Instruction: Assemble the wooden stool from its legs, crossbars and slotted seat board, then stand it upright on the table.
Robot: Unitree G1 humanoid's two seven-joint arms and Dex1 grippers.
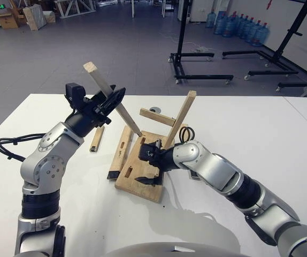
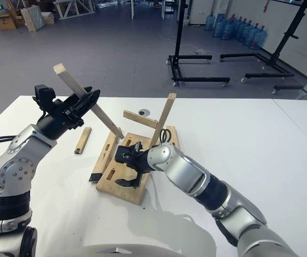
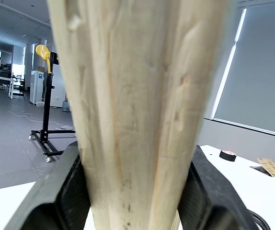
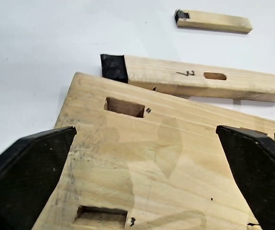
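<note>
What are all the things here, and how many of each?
table: one, white, under everything.
seat board: one, pale wood, flat on the table.
standing leg: one, pale wood, leaning up from the seat board.
fitted crossbar: one, pale wood, sticking sideways from the standing leg.
loose legs: two, pale wood, one with a black end lying left of the board, one lying right of it.
short crossbar: one, pale wood, lying farther left.
held leg: one, pale wood, tilted in the air.
tape roll: one, black, far on the table.
water bottles: several, blue, by the back wall.
left fingers: two, black, shut on the held leg.
right fingers: two, black, open over the seat board.
</note>
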